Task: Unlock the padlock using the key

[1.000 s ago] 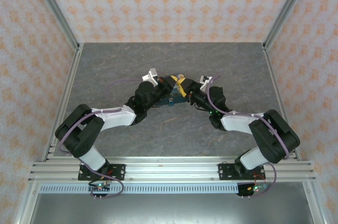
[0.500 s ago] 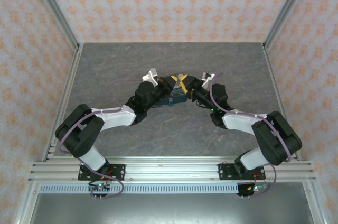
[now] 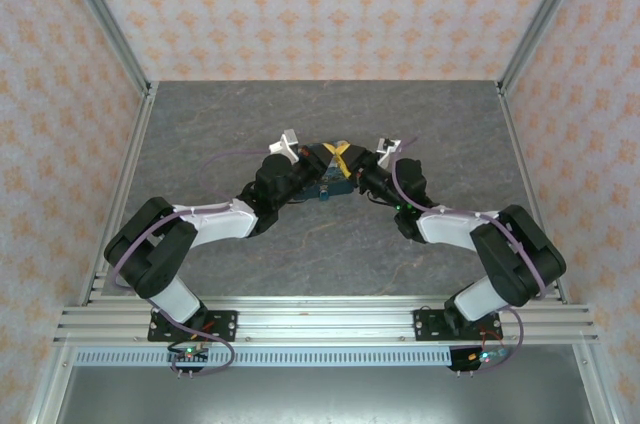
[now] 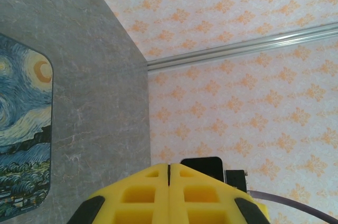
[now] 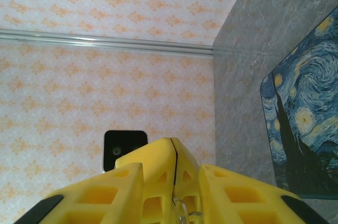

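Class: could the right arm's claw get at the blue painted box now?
Probably yes: the right claw hangs just by the blue painted box, no obstacle between them, though the shut left claw sits between its fingers.

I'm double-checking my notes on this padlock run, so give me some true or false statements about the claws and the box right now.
1. The left claw has its yellow fingers pressed together. True.
2. The right claw has its fingers pressed flat against each other. False: they stand apart, with the left claw's yellow tips between them.
3. The painted box lies on a grey, stone-patterned table. True.
4. The two claws are at opposite edges of the table. False: they meet mid-table, over the painted box.
5. The walls are plain white. False: they carry an orange pattern.
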### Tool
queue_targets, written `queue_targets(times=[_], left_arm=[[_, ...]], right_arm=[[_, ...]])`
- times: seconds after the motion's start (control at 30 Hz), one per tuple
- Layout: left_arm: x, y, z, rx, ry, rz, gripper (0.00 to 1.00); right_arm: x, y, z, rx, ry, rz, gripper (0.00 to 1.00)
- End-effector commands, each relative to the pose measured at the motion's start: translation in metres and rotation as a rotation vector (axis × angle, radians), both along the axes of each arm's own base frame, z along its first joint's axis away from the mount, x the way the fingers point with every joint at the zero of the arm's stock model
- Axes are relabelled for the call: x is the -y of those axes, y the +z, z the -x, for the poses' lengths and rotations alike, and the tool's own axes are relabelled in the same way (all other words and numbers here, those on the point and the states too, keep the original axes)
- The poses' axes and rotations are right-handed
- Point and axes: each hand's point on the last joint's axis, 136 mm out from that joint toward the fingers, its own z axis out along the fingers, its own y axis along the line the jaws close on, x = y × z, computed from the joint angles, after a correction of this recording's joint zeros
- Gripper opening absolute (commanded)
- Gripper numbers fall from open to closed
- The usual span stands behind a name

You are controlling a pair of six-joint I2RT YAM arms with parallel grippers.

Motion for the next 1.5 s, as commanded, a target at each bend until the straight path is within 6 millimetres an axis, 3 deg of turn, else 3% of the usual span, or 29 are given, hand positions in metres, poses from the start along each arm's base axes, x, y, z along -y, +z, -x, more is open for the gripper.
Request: queue_targets(times=[0.0, 0.93, 1.33, 1.47], left_arm=[[0.0, 0.02, 0.002, 0.048, 0.006, 0.029, 0.0], [0.0, 0.019, 0.001, 0.044, 0.008, 0.023, 0.0], [0.0, 0.018, 0.002, 0.042, 0.009, 0.022, 0.0], [0.0, 0.019, 0.002, 0.044, 0.009, 0.023, 0.0]], right_arm=[[-0.01, 0.008, 0.006, 0.037, 0.04, -0.017, 0.29], [-0.003, 0.001, 0.015, 0.033, 0.026, -0.024, 0.22], [-0.002, -0.001, 0.017, 0.031, 0.03, -0.019, 0.01], [-0.002, 0.0, 0.016, 0.031, 0.029, -0.019, 0.0]])
